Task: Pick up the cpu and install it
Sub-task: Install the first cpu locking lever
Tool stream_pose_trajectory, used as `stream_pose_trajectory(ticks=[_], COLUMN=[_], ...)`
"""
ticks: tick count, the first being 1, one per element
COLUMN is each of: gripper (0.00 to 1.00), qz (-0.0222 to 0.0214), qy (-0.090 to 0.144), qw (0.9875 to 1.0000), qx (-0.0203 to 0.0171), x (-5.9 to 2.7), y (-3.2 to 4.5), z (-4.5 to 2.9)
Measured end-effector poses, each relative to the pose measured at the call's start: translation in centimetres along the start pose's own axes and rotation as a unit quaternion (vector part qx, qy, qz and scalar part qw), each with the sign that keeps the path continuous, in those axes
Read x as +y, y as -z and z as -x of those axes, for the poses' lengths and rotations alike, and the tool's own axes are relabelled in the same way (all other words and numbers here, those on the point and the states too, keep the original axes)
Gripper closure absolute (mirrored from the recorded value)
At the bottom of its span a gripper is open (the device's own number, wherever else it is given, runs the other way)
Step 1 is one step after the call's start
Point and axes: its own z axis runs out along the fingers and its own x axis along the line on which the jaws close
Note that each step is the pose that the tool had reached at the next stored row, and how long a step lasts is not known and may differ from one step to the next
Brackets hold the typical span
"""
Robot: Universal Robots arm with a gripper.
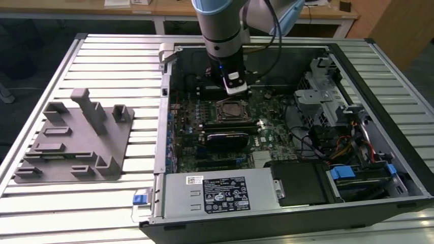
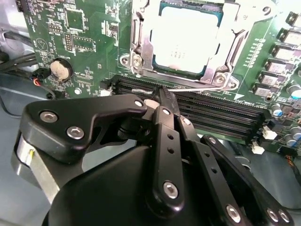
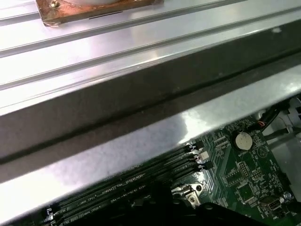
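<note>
The cpu (image 2: 186, 40), a flat square chip with a shiny silver top, lies in the motherboard socket (image 2: 141, 52) with a metal frame around it. In the exterior view the socket (image 1: 230, 108) sits in the middle of the green board inside the open computer case. My gripper (image 1: 235, 90) hangs just above the far side of that socket. In the second wrist view its black fingers (image 2: 164, 141) come together at the tip, so the gripper (image 2: 161, 95) is shut with nothing between them, a short way from the cpu over the black memory slots (image 2: 211, 113).
A grey plastic fixture tray (image 1: 74, 137) with upright blocks stands on the slatted table at the exterior view's left. Inside the case (image 1: 169, 56) are a power supply (image 1: 217, 195), a drive cage (image 1: 326, 91) and cables. A coin battery (image 3: 243, 140) sits on the board near the case wall.
</note>
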Motion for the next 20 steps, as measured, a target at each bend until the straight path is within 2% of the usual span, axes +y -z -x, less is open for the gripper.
stream_pose_trajectory(ticks=[20], gripper=[0.89], qz=[-0.0032], qy=[0.001], qw=[1.0], qx=[-0.0015], x=[-0.07], y=[-0.96], z=[-0.13])
